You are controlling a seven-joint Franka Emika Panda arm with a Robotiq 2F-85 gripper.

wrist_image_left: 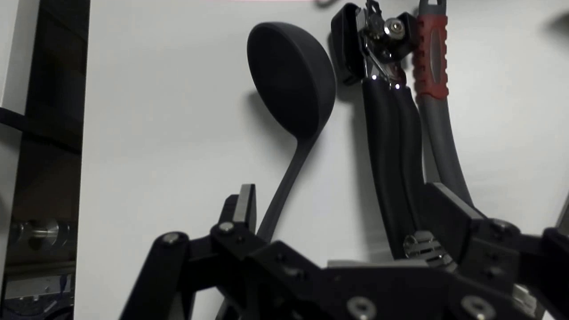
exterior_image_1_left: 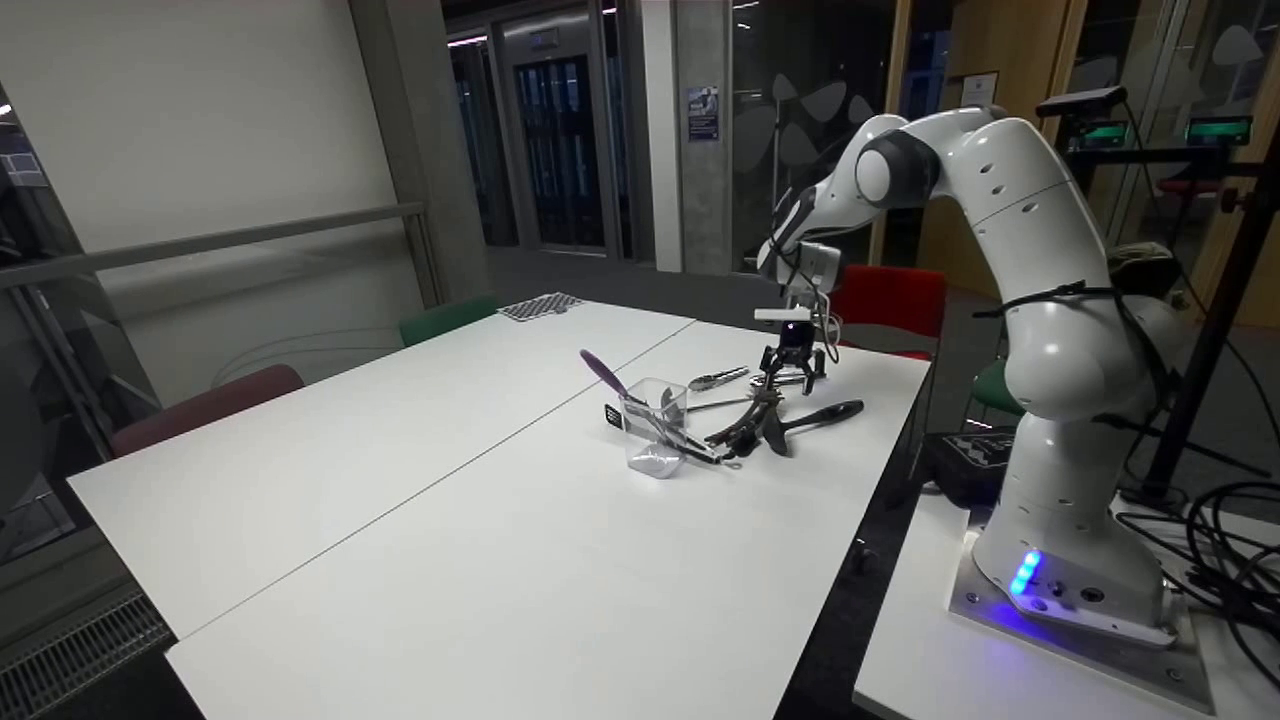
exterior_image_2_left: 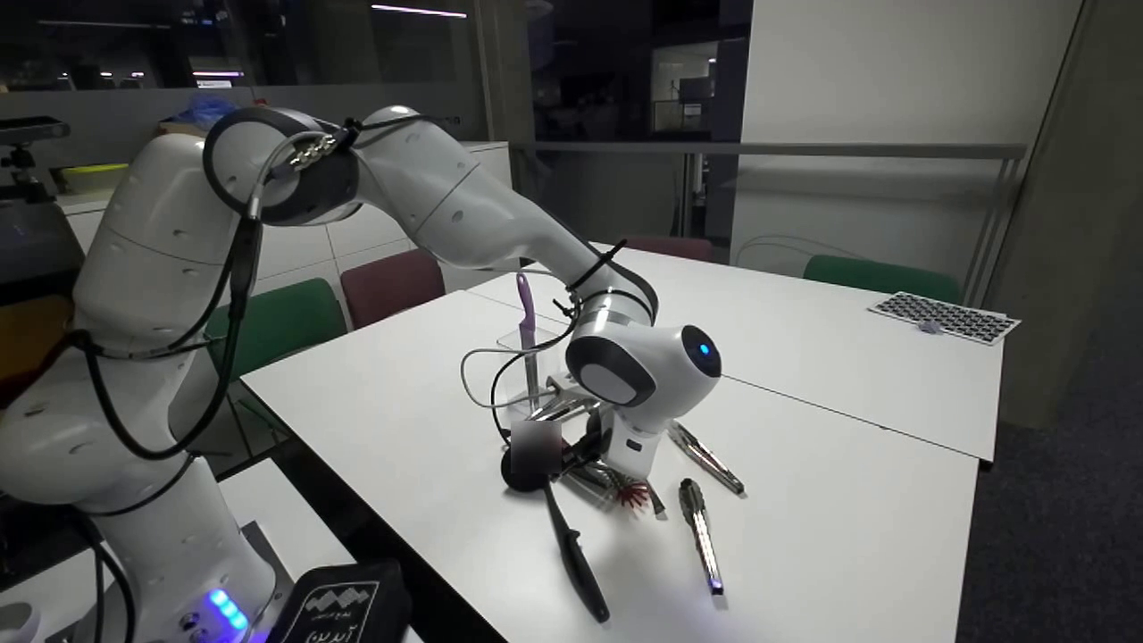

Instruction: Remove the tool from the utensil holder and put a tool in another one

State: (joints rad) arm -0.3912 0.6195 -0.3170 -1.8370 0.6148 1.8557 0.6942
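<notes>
A clear utensil holder [exterior_image_1_left: 655, 461] stands on the table, with a purple-handled tool [exterior_image_1_left: 605, 374] leaning up out of it; the same tool [exterior_image_2_left: 527, 308] rises behind my arm in an exterior view. My gripper [wrist_image_left: 342, 191] is open, pointing down over the loose utensils, holding nothing. In the wrist view a black ladle [wrist_image_left: 293, 84] passes its handle by the left finger. The black handles of a can opener [wrist_image_left: 391, 146] run beside the right finger, which partly covers them. Beyond lies a tool with a red-and-grey grip [wrist_image_left: 431, 58]. Whether the fingers touch anything, I cannot tell.
Metal tong-like utensils [exterior_image_2_left: 705, 457] lie around the gripper, one [exterior_image_2_left: 701, 536] nearer that camera. The ladle's handle [exterior_image_1_left: 830, 414] points toward the table edge on the robot's side. A checkered board [exterior_image_1_left: 540, 306] lies at the far corner. Chairs surround the white table [exterior_image_1_left: 520, 600].
</notes>
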